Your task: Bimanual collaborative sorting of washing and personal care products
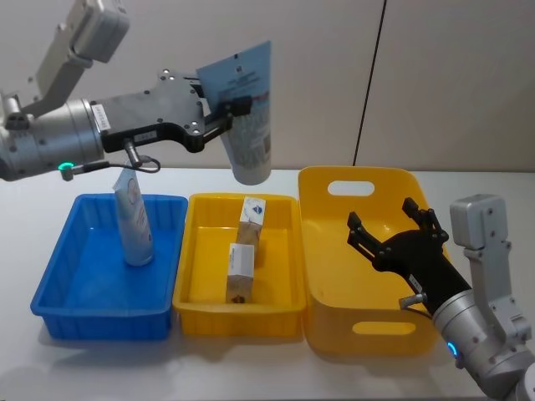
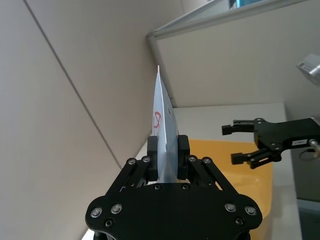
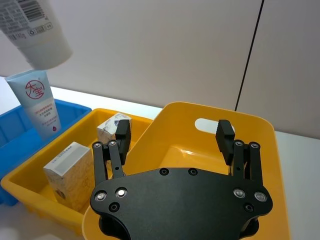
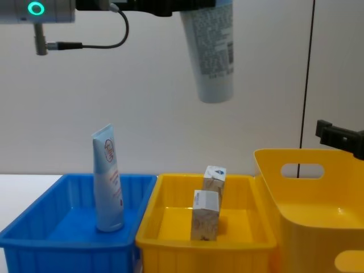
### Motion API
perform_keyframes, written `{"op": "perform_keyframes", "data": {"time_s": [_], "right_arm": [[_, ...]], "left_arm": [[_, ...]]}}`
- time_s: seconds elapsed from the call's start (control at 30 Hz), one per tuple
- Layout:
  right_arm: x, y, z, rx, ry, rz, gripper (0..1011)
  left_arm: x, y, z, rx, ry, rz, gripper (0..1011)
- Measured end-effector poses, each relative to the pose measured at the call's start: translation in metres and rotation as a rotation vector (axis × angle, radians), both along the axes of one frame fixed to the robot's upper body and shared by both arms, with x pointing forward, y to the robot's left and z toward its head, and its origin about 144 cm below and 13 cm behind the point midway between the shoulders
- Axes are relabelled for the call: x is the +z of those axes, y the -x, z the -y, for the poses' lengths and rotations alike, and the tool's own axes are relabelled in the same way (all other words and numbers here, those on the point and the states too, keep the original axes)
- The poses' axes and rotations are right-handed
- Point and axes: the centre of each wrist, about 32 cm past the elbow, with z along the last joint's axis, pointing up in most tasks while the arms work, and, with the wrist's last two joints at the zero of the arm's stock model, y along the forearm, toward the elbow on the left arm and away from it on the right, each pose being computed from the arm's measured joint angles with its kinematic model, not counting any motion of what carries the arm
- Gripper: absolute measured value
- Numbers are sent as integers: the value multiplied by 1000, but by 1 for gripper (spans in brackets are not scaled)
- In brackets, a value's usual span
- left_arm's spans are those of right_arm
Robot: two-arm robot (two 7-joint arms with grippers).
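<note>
My left gripper (image 1: pixel 227 109) is shut on the flat crimped end of a pale blue-white tube (image 1: pixel 247 125), which hangs cap down high above the small yellow bin (image 1: pixel 197 251). The left wrist view shows the tube (image 2: pixel 162 125) edge-on between the fingers. A second tube (image 1: pixel 134 219) stands upright in the blue bin (image 1: pixel 58 288). Two beige cartons (image 1: pixel 252 219) (image 1: pixel 241 271) stand in the small yellow bin. My right gripper (image 1: pixel 393 221) hovers open over the large yellow bin (image 1: pixel 322 259), holding nothing.
The three bins stand side by side on the white table: blue on the left, small yellow in the middle, large yellow with handle cut-outs (image 1: pixel 351 188) on the right. A plain wall rises close behind them.
</note>
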Motion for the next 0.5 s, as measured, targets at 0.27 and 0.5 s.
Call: {"op": "perform_keyframes", "data": {"time_s": [0.27,0.5], "right_arm": [[0,0,0,0,0,0,1002],[0,0,0,0,0,0,1002]], "left_arm": [[-7,-12,7,-65,2,-25,208],[-11,-18,11,-95,3,-36,207]]}}
